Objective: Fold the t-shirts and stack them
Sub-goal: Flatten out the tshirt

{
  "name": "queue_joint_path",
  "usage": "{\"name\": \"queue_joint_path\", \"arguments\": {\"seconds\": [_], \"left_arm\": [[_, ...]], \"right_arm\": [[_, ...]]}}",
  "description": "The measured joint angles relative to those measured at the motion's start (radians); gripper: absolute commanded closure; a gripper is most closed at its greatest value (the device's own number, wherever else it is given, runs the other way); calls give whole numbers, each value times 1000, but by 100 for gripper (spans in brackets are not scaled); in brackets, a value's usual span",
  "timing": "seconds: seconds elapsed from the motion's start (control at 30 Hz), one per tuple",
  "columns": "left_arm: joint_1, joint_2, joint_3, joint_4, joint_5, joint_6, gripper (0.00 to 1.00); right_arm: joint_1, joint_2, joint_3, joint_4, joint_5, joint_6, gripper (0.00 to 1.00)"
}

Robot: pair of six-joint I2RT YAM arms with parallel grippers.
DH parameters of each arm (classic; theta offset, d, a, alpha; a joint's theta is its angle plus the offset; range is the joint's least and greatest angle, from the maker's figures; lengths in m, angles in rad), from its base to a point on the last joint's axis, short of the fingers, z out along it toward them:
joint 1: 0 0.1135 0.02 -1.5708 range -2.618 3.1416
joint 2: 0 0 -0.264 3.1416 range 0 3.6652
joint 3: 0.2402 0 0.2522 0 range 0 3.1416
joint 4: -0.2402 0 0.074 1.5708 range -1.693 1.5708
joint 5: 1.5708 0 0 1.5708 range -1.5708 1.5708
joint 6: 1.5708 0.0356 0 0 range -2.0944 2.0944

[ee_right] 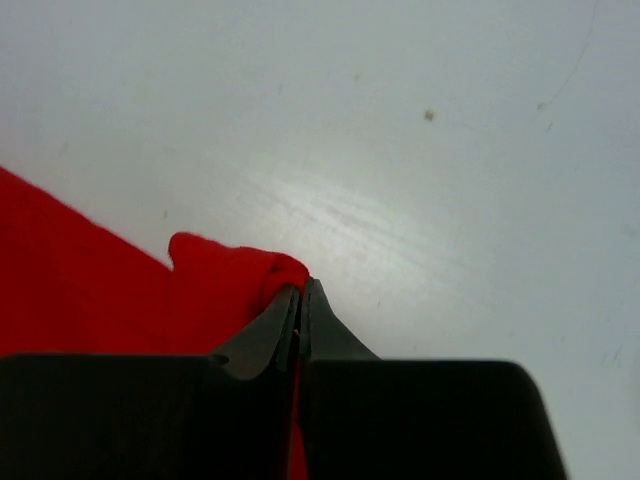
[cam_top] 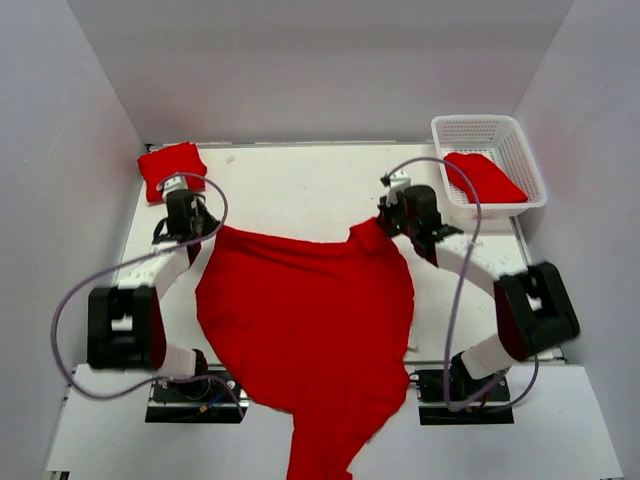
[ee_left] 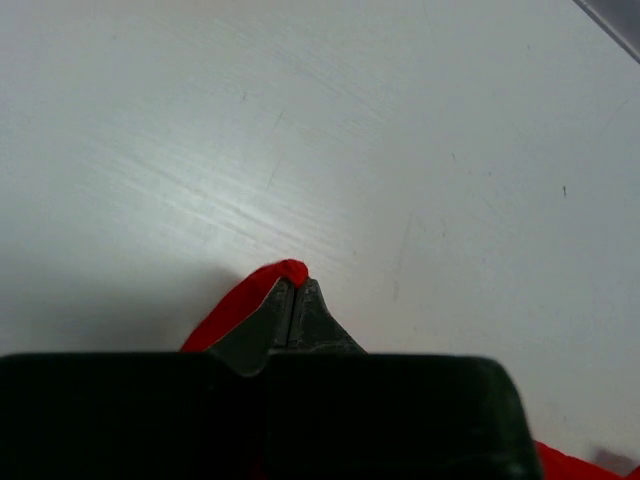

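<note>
Top external view: the spread t-shirt lies across the table, its far edge running left to right and its body trailing back over the near table edge. The left gripper is pinched shut on the far left corner, the right gripper on the far right one. With 2 corners held alike, that edge should travel level.

We see a large red t-shirt spread rumpled across the frame's centre, trailing off its lower edge. A folded red t-shirt lies upper left, a second folded t-shirt upper right.
</note>
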Motion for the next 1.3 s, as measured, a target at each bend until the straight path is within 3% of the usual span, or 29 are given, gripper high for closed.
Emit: {"name": "queue_joint_path", "arguments": {"seconds": [0.3,0.63,0.9,1.07,1.1,1.13,1.17,1.2,1.27,1.3], "left_arm": [[0,415,347,150,0,47,100],[3,757,665,170,-12,53,100],[3,953,914,128,-5,64,100],[3,1019,1027,91,-4,73,97],[3,1031,1049,88,-3,75,93],[3,1041,1064,84,-2,77,87],[3,1048,1073,76,-1,80,79],[3,1052,1079,68,-1,84,66],[3,1056,1085,56,2,95,48],[3,1056,1087,47,3,100,31]], "right_arm": [[-72,321,347,97,-10,-32,100],[-140,678,771,74,-43,-52,100],[-175,927,1097,-23,-47,-51,100],[-194,1010,1213,-47,-47,-43,100],[-198,1013,1217,-52,-48,-40,93],[-201,1015,1217,-53,-49,-36,80],[-204,1017,1217,-58,-51,-29,66],[-207,1017,1217,-62,-51,-28,44],[-210,1017,1219,-68,-50,-24,30],[-210,1017,1220,-69,-49,-25,23]]}}
